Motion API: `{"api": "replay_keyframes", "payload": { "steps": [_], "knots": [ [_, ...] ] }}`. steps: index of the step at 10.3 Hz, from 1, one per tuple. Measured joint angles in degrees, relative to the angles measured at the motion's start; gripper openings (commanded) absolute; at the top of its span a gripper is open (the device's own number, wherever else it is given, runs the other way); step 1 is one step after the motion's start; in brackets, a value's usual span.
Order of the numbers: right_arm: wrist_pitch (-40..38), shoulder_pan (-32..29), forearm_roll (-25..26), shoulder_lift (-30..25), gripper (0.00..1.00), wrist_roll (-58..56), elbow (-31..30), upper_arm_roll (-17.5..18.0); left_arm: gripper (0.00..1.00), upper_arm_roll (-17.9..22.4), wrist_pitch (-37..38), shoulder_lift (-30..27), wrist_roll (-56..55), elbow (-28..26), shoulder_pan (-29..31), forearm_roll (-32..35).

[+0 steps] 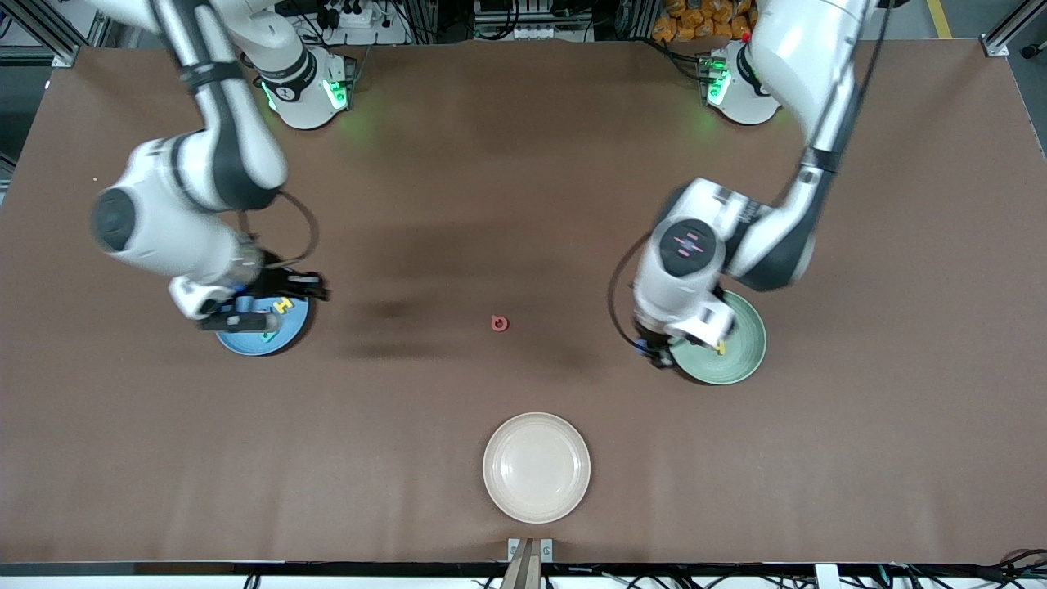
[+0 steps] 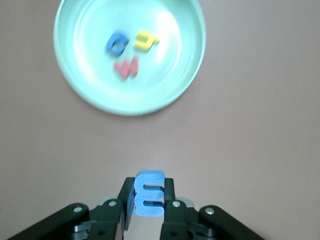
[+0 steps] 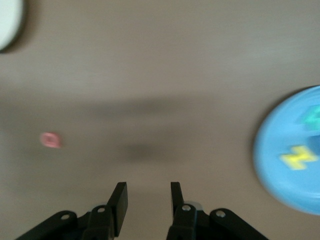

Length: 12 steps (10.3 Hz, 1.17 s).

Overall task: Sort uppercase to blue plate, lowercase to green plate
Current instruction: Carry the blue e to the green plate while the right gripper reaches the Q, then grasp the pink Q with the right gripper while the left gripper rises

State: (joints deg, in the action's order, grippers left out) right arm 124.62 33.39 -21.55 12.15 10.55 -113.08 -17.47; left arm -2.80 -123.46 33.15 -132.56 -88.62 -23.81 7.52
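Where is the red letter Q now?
In the front view, the red Q lies on the bare table, between the blue plate and the green plate, farther from the camera than the cream plate.

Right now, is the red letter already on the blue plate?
No, the red letter lies on the bare table between the blue plate and the green plate.

The front view looks steeply down from high across the worktop [image 1: 523,204], facing both arm bases at the upper edge of the frame. The left wrist view sits close above its hand [image 2: 149,200] at the bottom edge, looking down at the green plate [image 2: 192,75], which the front view shows at centre right. The right wrist view looks past its hand [image 3: 148,200] and shares the blue plate [image 3: 280,175] and the red letter [image 3: 50,140].
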Motion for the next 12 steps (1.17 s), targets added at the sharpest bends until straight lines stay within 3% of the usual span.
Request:
{"api": "replay_keyframes", "payload": {
  "steps": [2, 5, 6, 9, 12],
  "knots": [
    [7.8, 4.7, 0.1, 1.3, 0.44, 12.9, 0.3, 5.2, 0.00, -0.1, 0.0, 0.3, 5.7, -0.8, 4.9, 0.0],
    [18.5, 11.2, 0.2, 8.8, 0.45, 22.3, 1.7, 6.2, 0.00, -0.2, 0.8, 0.4, 12.4, -2.4, 10.6, 0.0],
    [23.3, 12.8, 0.2, 12.3, 0.46, 23.7, 2.2, 6.2, 0.99, -0.3, 0.9, 0.4, 13.5, -3.3, 11.5, 0.0],
    [28.4, 15.4, 0.3, 21.2, 0.48, 27.1, 7.5, 5.1, 1.00, -0.9, 1.0, 0.5, 14.6, -7.1, 11.7, 0.0],
    [28.1, 16.6, 0.6, 23.5, 0.49, 27.3, 11.6, 3.6, 1.00, -1.4, 1.0, 0.3, 15.3, -7.6, 11.8, 0.0]
  ]
}}
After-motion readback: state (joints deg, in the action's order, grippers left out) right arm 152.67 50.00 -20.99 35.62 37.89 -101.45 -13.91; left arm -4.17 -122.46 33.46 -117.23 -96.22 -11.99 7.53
